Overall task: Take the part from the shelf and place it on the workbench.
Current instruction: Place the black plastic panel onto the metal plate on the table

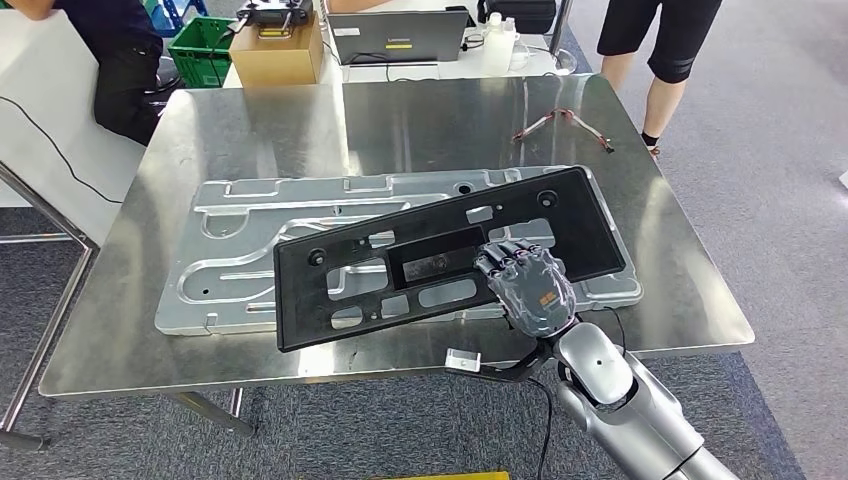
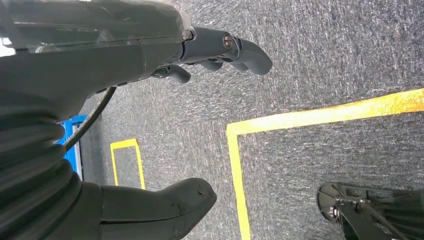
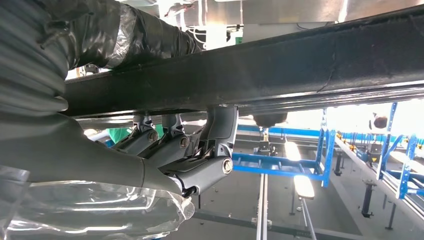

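Silver right arm [image 1: 620, 400], black cable, grey right hand [image 1: 530, 285] with orange marking

Matt black plastic part [image 1: 440, 255] — brushed-metal workbench [image 1: 420, 120].

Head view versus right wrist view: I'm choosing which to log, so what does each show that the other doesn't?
Head view alone: the silver stamped panel under the black plastic part, a cardboard box, a laptop, people standing. Right wrist view alone: the robot hand's fingers hooked on the part's edge, and blue racking beyond. Both: the steel workbench, the right robot hand holding the part.
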Controlling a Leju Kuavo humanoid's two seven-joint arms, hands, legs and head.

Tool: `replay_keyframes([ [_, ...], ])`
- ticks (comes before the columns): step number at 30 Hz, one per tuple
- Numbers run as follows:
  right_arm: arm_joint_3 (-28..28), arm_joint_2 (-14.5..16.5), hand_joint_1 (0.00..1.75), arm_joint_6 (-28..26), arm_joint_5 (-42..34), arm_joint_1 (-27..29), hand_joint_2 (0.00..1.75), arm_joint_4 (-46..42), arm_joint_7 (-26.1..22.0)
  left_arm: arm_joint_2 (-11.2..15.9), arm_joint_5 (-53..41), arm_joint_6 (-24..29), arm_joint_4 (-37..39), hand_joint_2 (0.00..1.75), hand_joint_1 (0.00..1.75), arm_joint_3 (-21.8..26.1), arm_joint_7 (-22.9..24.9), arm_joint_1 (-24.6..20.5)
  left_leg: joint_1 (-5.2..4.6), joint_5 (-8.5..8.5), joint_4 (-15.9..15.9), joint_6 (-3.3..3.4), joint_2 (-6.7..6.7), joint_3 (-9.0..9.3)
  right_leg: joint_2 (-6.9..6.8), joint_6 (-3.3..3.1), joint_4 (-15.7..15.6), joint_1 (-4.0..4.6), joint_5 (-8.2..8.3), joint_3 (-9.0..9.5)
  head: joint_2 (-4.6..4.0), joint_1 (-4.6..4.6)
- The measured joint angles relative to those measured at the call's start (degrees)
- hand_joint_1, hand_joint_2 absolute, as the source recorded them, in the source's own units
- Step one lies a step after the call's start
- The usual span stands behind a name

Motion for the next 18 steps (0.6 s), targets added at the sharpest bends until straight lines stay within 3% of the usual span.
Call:
replay_keyframes([
  [18, 0.00, -0.01, 1.75, 0.00, 0.00, 0.00, 1.75, 0.00, 0.00, 0.01, 0.00, -0.01, 0.00, 1.75, 0.00, 0.00, 0.00, 0.00, 0.00, 0.00, 0.00, 0.00, 0.00, 0.00, 0.00, 0.00, 0.00, 0.00, 0.00, 0.00, 0.00, 0.00],
])
